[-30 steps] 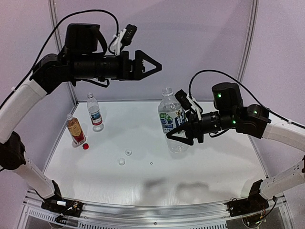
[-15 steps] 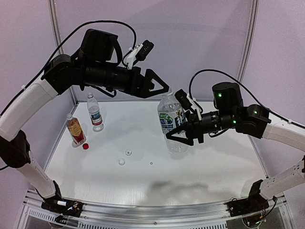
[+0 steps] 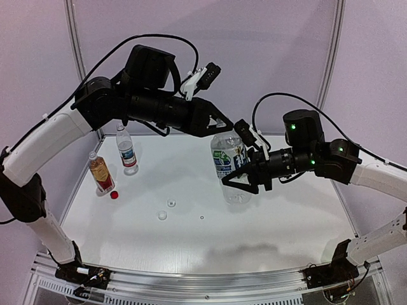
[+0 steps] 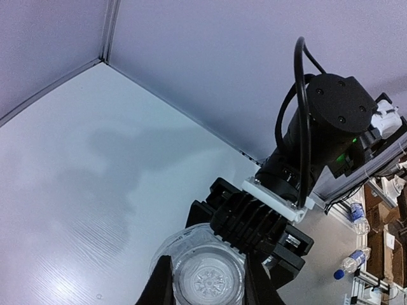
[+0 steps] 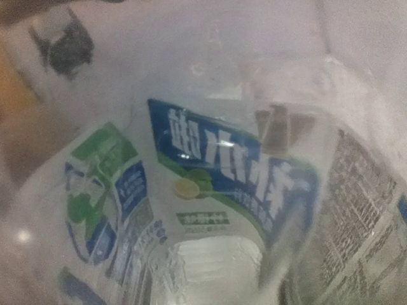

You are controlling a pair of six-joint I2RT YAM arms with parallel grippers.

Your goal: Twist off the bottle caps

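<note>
Clear plastic with a green-blue label, the large bottle (image 3: pixel 227 159) sits at about 2 o'clock from the middle of the desk (image 3: pixel 210 244) in the top view. Its long axis is near upright, with the neck up and leaning slightly toward 11 o'clock. The right fingers (image 3: pixel 240 181) come in from 3 o'clock and are clenched on its lower body; I cannot tell whether the base touches the desk. The left fingers (image 3: pixel 219 122) reach in from 10 o'clock and meet the bottle's top. At the desk's 10 o'clock edge a small clear bottle (image 3: pixel 127 149) with a blue-white-red label stands upright. An amber bottle (image 3: pixel 100 173) is at its 7 o'clock, with the neck tipped toward 11 o'clock. A red cap (image 3: pixel 114 195) lies just beside the amber bottle's foot. Two whitish caps (image 3: pixel 170 203) (image 3: pixel 162 216) lie near each other toward 8 o'clock from the desk's middle.

The left wrist view looks straight down the large bottle's axis. Its round translucent top (image 4: pixel 208 278) sits between the two left fingers (image 4: pixel 159 292), one at 9 o'clock and one at 3 o'clock. Whether they press on it cannot be told. The right arm (image 4: pixel 321 124) stands at 1 o'clock.

The right wrist view is filled by the blurred label (image 5: pixel 210 165), right against the lens.
</note>
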